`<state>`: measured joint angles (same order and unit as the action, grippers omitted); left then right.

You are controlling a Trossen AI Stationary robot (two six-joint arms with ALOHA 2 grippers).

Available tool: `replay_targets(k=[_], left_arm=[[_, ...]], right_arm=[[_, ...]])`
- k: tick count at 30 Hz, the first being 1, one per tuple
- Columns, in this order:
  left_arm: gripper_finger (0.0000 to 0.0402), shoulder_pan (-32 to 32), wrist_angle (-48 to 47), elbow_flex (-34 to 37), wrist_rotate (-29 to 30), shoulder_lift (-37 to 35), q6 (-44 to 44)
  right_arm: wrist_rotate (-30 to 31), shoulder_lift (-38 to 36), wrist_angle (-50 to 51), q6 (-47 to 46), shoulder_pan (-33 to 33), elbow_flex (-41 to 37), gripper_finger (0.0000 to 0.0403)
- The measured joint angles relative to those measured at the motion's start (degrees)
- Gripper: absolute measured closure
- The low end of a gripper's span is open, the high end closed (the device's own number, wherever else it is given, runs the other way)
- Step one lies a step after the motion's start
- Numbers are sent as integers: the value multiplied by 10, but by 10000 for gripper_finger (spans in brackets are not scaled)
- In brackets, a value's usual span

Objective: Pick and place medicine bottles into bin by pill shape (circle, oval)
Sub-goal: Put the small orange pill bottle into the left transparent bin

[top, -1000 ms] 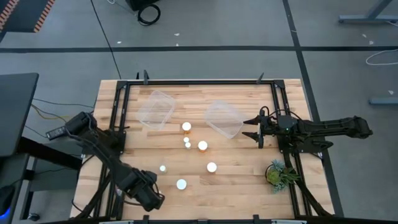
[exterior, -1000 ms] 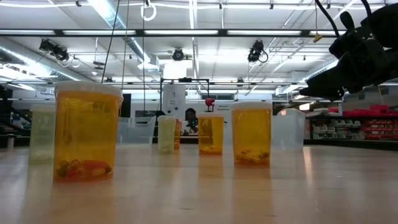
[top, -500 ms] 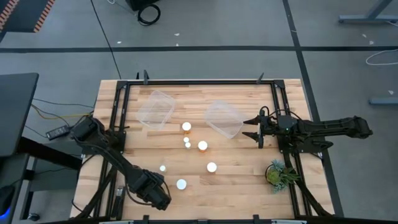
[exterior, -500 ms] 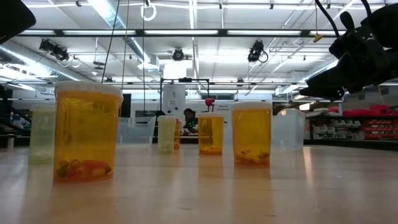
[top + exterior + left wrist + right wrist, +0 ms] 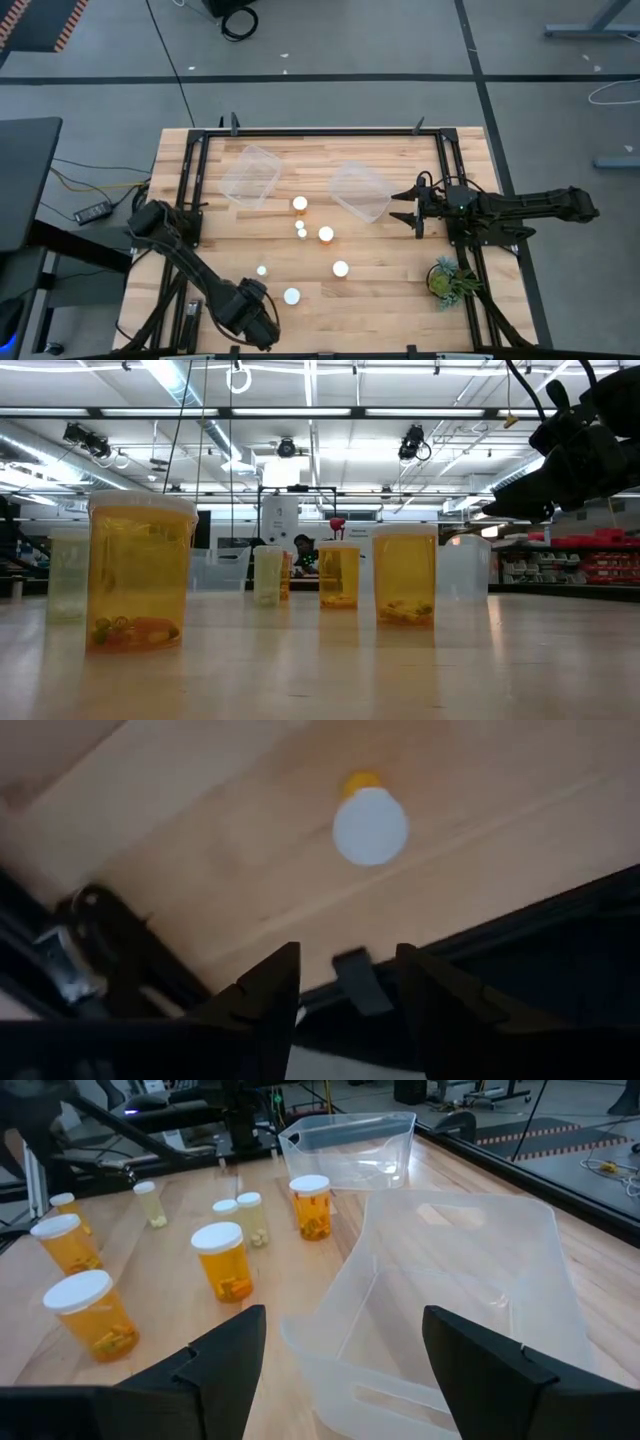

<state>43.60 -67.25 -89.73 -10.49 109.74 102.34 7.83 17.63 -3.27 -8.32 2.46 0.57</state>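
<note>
Orange and pale pill bottles with white caps stand upright on the wooden table. In the high view one bottle is farthest, two small ones and another stand mid-table, and nearer are three more. My left gripper is open and empty over the table's near edge, left of the nearest bottle, whose cap shows ahead of it. My right gripper is open and empty beside the right clear bin, which fills its wrist view.
A second clear bin stands at the far left. A green potted plant stands at the near right by the black frame rail. The low view shows the nearest bottle large, with others behind it.
My left arm has swung a little toward the table's right along the near edge, closer to the nearest bottle, with its elbow coming toward the near side. The bottles and bins have stayed where they were.
</note>
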Motion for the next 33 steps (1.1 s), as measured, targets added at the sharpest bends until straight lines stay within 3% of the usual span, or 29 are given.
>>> replay_targets(k=[15,33], left_arm=[[131,19,6,1,30,74,-1],[185,18,20,1,125,91,12]], right_arm=[[0,0,3,0,0,0,127],[0,0,2,0,0,0,127]])
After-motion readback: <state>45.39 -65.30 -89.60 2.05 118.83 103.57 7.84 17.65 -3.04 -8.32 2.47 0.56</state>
